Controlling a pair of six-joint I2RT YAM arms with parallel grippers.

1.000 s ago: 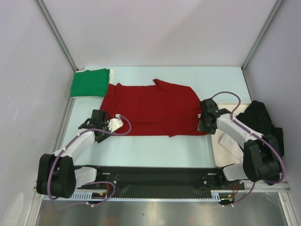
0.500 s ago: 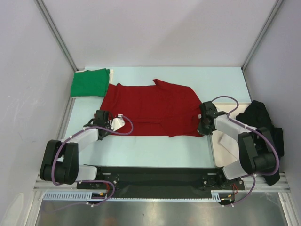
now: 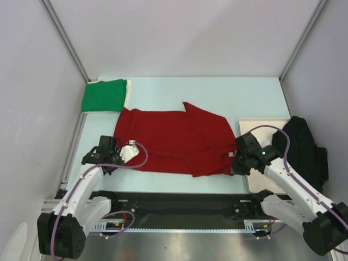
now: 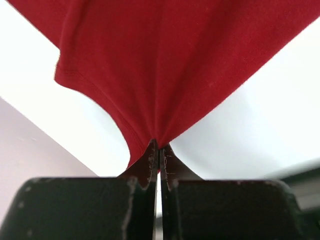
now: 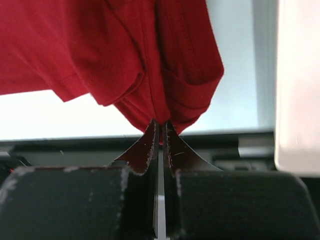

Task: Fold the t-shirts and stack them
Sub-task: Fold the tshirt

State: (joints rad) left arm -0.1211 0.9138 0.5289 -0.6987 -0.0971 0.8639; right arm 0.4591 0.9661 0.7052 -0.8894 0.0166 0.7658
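Green t-shirt [image 3: 104, 95] lies folded in the far left corner of the table [image 3: 217, 92]. Just beside it, the red t-shirt [image 3: 174, 141] is spread flat in the middle, with bare table behind it. The left gripper [image 3: 115, 155] is closed tight on its near left corner. The right gripper [image 3: 235, 161] is closed tight on its near right corner. Only the wrist views show the cloth bunched between the fingers. At the right, a black garment [image 3: 307, 152] covers one edge of a cream board [image 3: 261, 124].

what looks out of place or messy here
The black garment lies crumpled at the right edge, partly over the board, unlike the folded green tee at far left. The red tee is bunched at its two near corners, where the left gripper and right gripper are shut on it.
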